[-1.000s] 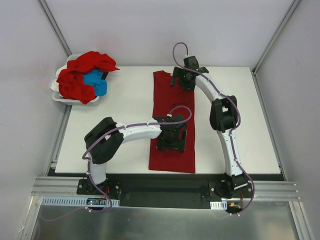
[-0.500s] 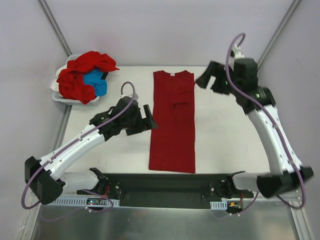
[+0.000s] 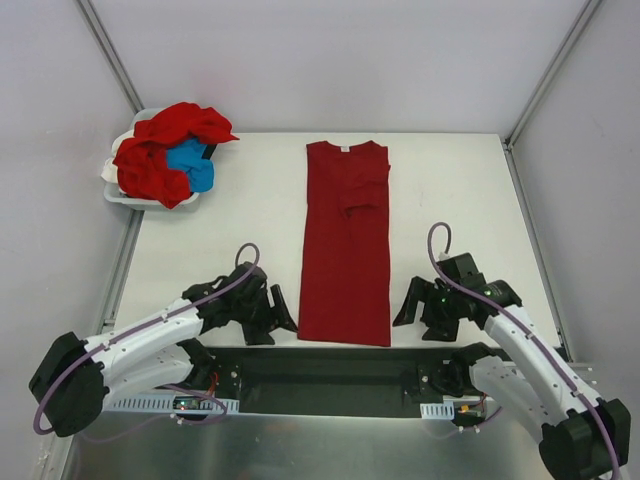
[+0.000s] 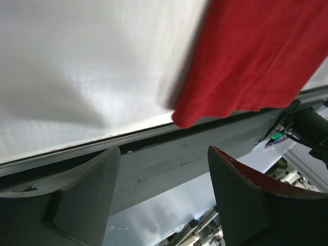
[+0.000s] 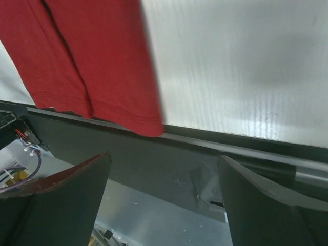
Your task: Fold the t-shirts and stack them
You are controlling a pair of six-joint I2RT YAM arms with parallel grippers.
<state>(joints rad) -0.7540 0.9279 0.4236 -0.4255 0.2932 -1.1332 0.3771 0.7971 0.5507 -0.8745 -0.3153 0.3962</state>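
A deep-red t-shirt (image 3: 346, 240) lies flat on the white table (image 3: 245, 220), folded into a long narrow strip with its collar at the far end. Its near hem hangs just over the table's front edge in the left wrist view (image 4: 246, 66) and in the right wrist view (image 5: 97, 66). My left gripper (image 3: 283, 318) is open and empty, low at the front edge, just left of the hem's left corner. My right gripper (image 3: 408, 308) is open and empty, just right of the hem's right corner. Neither touches the cloth.
A white bin (image 3: 118, 187) at the far left corner holds a heap of red t-shirts (image 3: 160, 150) with a bright blue one (image 3: 190, 166) among them. The black rail (image 3: 330, 368) runs along the table's front edge below both grippers.
Both arms have drawn back from the shirt and dropped to the front edge, one at each near corner of the hem. The shirt has stayed put.
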